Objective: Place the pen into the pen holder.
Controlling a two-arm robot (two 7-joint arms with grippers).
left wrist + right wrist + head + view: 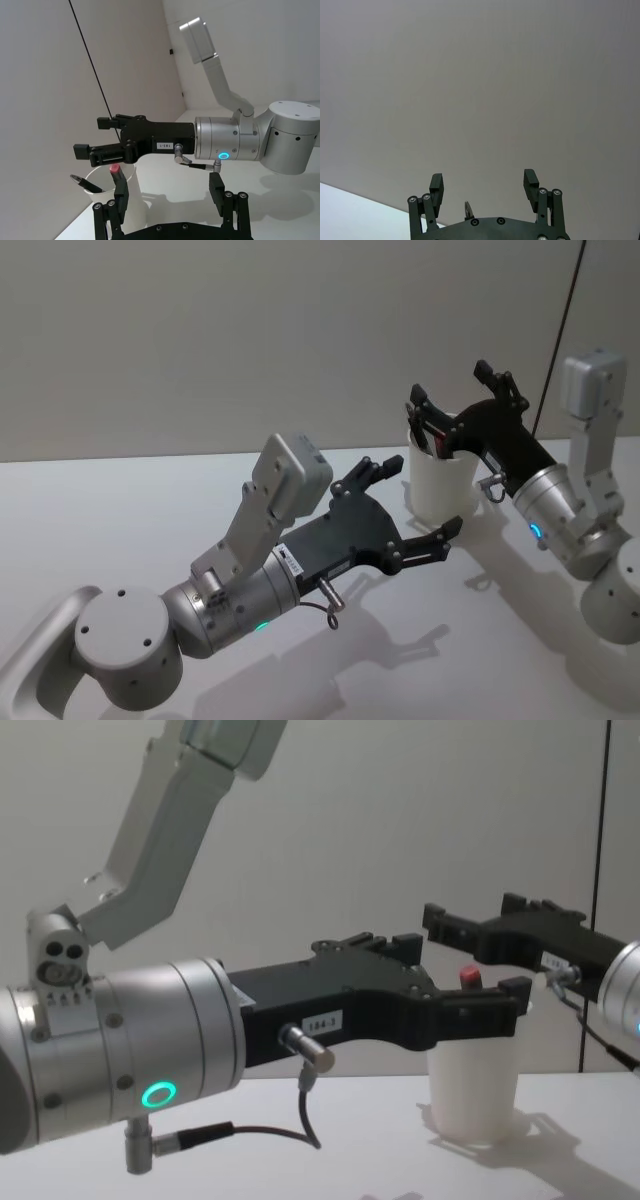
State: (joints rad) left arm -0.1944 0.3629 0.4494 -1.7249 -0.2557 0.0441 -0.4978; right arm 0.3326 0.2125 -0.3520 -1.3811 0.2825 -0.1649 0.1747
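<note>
Red-capped pen apparently stands in the pen holder, just below the right gripper's spread jaws.

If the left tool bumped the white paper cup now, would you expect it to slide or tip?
Probably tip: the pen holder looks thin, light and tall, tapering to a narrow base. The pens leaning above its rim likely raise its balance. The open left tool is close beside it.
</note>
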